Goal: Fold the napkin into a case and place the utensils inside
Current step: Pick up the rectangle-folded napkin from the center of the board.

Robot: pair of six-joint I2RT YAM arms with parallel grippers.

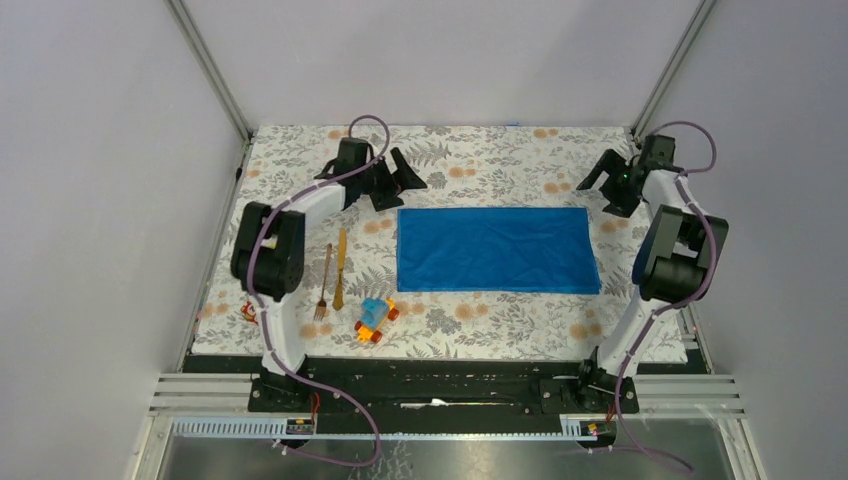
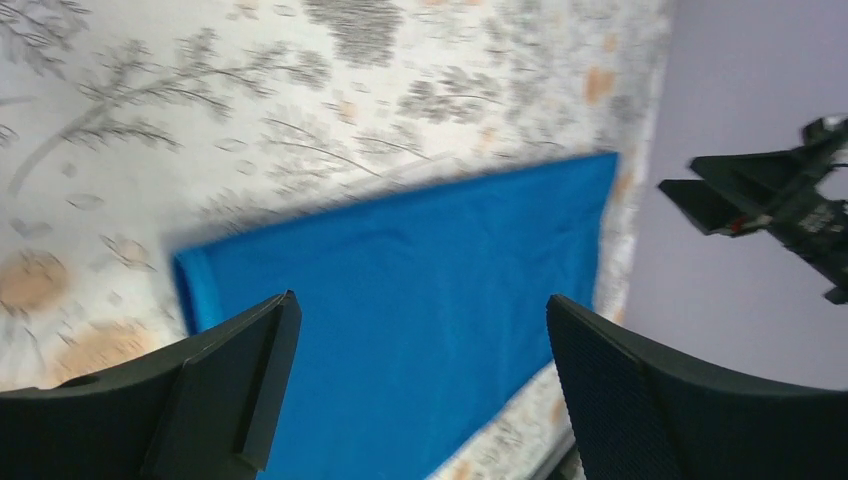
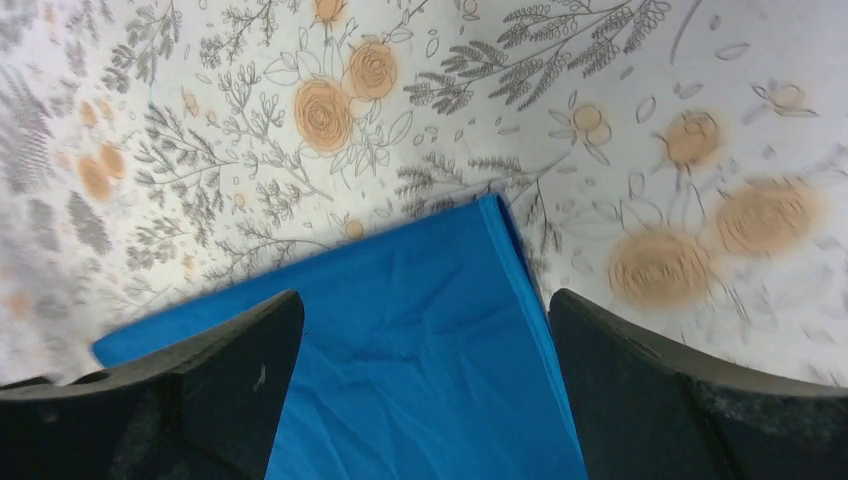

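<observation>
The blue napkin (image 1: 497, 250) lies flat as a wide rectangle in the middle of the floral cloth. A golden fork (image 1: 323, 282) and knife (image 1: 340, 268) lie side by side to its left. My left gripper (image 1: 396, 178) hovers open just beyond the napkin's far left corner, nothing between its fingers; its wrist view shows the napkin (image 2: 400, 300) below the gripper (image 2: 420, 315). My right gripper (image 1: 601, 184) stands open off the far right corner. In its view the gripper (image 3: 425, 310) frames the napkin (image 3: 420, 340), holding nothing.
A small blue-and-orange toy car (image 1: 375, 320) sits near the front, right of the fork. A red patterned block (image 1: 248, 312) peeks out by the left arm's base. Grey walls enclose the table on the left, right and back.
</observation>
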